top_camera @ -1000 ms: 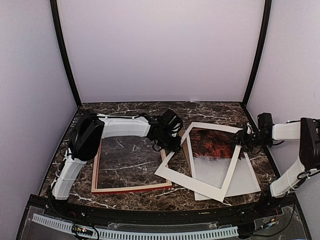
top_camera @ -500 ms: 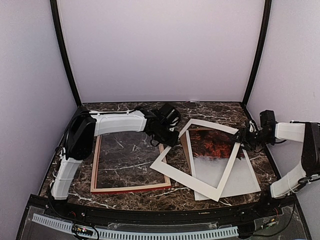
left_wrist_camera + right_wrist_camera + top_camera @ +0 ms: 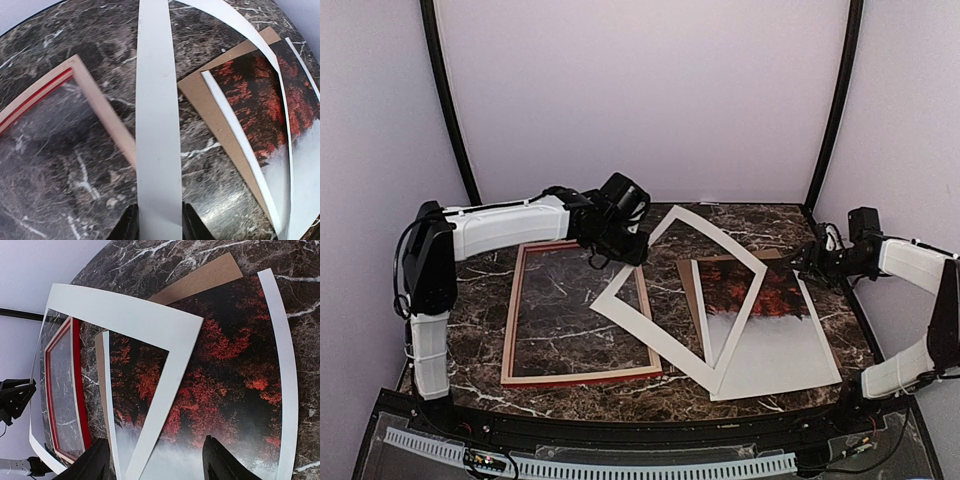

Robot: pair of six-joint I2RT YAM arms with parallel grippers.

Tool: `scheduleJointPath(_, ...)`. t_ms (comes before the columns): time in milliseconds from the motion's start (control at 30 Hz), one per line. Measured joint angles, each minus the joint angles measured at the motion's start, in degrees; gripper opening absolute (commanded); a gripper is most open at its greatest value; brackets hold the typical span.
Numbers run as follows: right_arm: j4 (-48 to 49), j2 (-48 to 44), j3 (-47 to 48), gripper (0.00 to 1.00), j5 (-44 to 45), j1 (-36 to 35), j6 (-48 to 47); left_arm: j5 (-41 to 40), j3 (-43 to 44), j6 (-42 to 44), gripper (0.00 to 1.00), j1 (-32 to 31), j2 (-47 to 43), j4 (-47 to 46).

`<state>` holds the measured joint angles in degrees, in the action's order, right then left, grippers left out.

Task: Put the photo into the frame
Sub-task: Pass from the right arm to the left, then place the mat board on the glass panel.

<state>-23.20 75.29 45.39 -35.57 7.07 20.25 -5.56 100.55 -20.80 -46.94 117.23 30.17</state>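
Left tool [image 3: 159, 222]: clamped on one strip of the white mat [image 3: 655, 338]; its fingertips show at the wrist view's bottom edge.
Right tool [image 3: 157, 460]: jaws apart, empty, above the photo's far end.
Photo [image 3: 790, 340]: flat on the table [image 3: 760, 220], right of the frame [image 3: 582, 376]. Long axis near-to-far, red foliage far, mist near. The mat crosses its left part.
Brown board [image 3: 200, 277]: mostly hidden beneath the photo.

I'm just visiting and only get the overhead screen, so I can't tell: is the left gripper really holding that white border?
Observer: Yes. Its wrist camera shows the left gripper shut on one strip of the mat, a finger at each edge.
Operator: And the right one?
Observer: Its wrist camera shows the right gripper open, with its fingers wide apart over the photo and nothing held between them.
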Motion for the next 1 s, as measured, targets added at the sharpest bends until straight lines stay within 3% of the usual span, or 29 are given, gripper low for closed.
scheduleJointPath(667, 2.8, 4.8, 0.2, 0.64, -2.4, 0.0, 1.6, -8.3, -37.6, -3.4, 0.37, 21.9, -36.9, 2.4)
scheduleJointPath(833, 4.8, 7.2, 0.2, 0.64, -1.4, -2.9, 2.0, -5.6, -42.0, -5.0, 0.49, 23.4, -38.6, 1.3)
scheduleJointPath(1000, 10.6, 9.7, 0.2, 0.64, 0.0, -15.8, 6.7, 1.9, -42.1, -5.1, 0.66, 23.4, -34.0, -4.1)
